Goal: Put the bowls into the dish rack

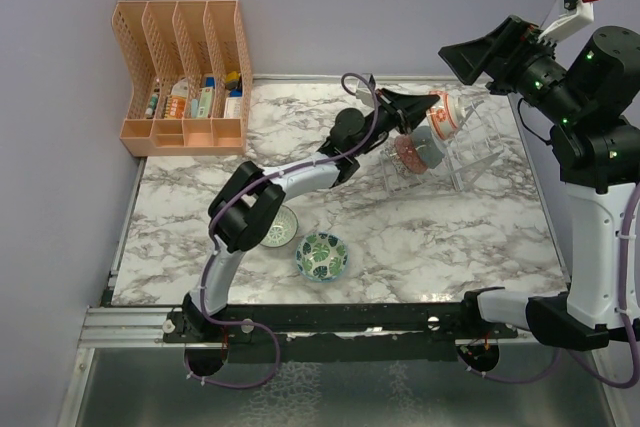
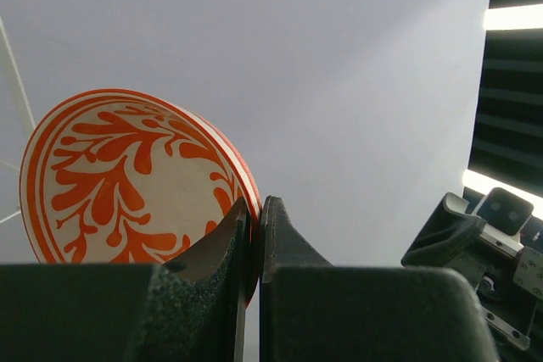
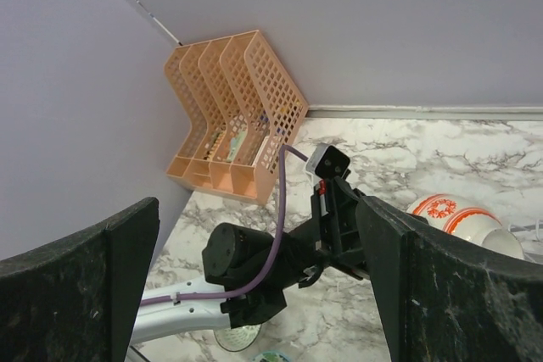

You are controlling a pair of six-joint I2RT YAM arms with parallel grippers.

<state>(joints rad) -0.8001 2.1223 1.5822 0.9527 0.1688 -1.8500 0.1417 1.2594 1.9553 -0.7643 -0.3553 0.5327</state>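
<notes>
My left gripper (image 1: 432, 107) is shut on the rim of an orange-red patterned bowl (image 1: 450, 119), holding it on edge over the left part of the clear dish rack (image 1: 482, 147). In the left wrist view the rim of that bowl (image 2: 127, 184) is pinched between the fingers of the left gripper (image 2: 254, 226). Two bowls stand in the rack, a speckled one (image 1: 408, 153) and a grey one (image 1: 432, 141). A white lattice bowl (image 1: 278, 227) and a green-blue leaf bowl (image 1: 322, 255) sit on the table. My right gripper (image 1: 478, 55) hangs open and empty, high above the rack.
An orange file organiser (image 1: 185, 77) with small items stands in the back left corner. Walls close the table at the back and on both sides. The left arm stretches diagonally across the marble table (image 1: 450, 237). The right wrist view shows the organiser (image 3: 233, 125) and the held bowl (image 3: 454, 214).
</notes>
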